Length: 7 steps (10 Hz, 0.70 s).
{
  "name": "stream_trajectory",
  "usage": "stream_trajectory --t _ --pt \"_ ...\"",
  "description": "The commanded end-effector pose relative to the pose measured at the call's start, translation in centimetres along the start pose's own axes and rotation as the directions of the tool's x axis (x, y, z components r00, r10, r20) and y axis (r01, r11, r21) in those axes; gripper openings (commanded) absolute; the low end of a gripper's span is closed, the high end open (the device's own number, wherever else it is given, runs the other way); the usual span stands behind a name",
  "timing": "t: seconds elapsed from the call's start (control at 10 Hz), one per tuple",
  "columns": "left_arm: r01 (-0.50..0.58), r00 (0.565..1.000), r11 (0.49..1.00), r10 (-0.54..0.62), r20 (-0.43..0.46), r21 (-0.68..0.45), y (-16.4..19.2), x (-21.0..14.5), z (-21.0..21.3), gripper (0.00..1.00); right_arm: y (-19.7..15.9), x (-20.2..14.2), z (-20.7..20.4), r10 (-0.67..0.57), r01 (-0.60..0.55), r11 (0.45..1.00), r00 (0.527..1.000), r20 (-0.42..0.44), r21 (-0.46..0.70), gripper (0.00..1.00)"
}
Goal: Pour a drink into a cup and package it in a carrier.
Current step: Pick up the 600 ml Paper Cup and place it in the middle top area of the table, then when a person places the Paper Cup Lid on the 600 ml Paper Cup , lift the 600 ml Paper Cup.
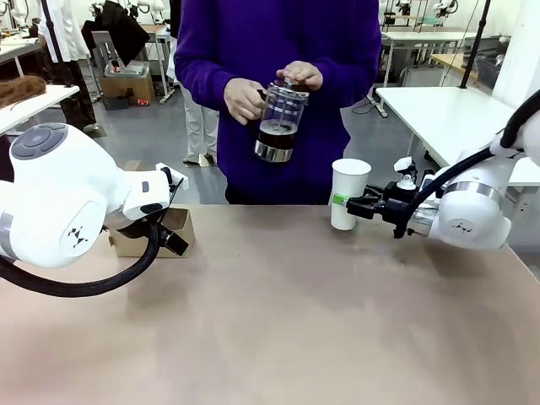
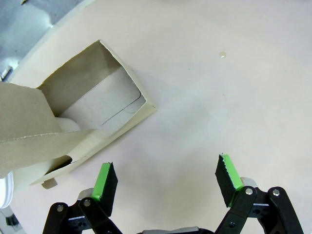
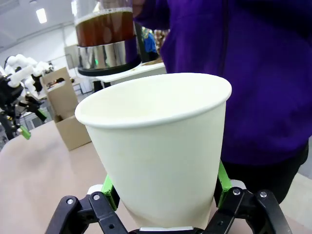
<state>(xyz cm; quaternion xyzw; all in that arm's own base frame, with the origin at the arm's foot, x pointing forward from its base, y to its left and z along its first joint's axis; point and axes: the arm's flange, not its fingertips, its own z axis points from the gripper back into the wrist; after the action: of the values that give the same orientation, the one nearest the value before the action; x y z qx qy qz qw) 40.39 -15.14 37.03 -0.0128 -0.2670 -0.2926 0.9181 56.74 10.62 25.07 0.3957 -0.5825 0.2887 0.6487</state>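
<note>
A person in a purple top holds the glass press jug (image 1: 281, 126) in both hands above the table's far edge; the dark brown drink (image 1: 277, 135) fills its lower part. The tall white cup (image 1: 348, 192) stands upright near that edge, and my right gripper (image 1: 354, 204) is shut on its lower half. In the right wrist view the cup (image 3: 156, 146) sits between the green pads (image 3: 222, 181), its inside looks empty, and the jug (image 3: 105, 34) hangs behind it. My left gripper (image 2: 166, 165) is open over bare table beside the brown cardboard carrier (image 2: 97, 102), touching nothing.
The carrier (image 1: 156, 232) stands at the table's left, partly behind my left arm (image 1: 76, 202). The brown tabletop (image 1: 287, 321) stretches bare across the middle and front. White tables (image 1: 447, 118) stand behind the person.
</note>
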Motion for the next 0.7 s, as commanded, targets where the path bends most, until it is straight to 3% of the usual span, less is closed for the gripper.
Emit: stream_trajectory --t 0.0,0.1,0.2,0.6 --pt "-0.001 1.000 1.000 0.001 0.001 -0.002 0.0 0.0 0.0 1.00 -0.9 0.3 -0.9 0.045 -0.044 0.998 0.999 0.019 -0.034 0.87" --pt "-0.001 1.000 1.000 0.001 0.001 -0.002 0.0 0.0 0.0 1.00 -1.2 1.0 -0.3 0.057 -0.057 0.998 0.998 -0.019 0.006 0.87" --pt "-0.001 1.000 1.000 0.001 0.001 -0.002 0.0 0.0 0.0 1.00 -0.7 -0.2 -0.4 0.008 -0.008 1.000 1.000 0.003 -0.003 0.87" --pt "-0.001 1.000 1.000 0.001 0.001 -0.002 0.0 0.0 0.0 1.00 -0.7 -0.2 -0.4 0.008 -0.008 1.000 1.000 0.003 -0.003 0.87"
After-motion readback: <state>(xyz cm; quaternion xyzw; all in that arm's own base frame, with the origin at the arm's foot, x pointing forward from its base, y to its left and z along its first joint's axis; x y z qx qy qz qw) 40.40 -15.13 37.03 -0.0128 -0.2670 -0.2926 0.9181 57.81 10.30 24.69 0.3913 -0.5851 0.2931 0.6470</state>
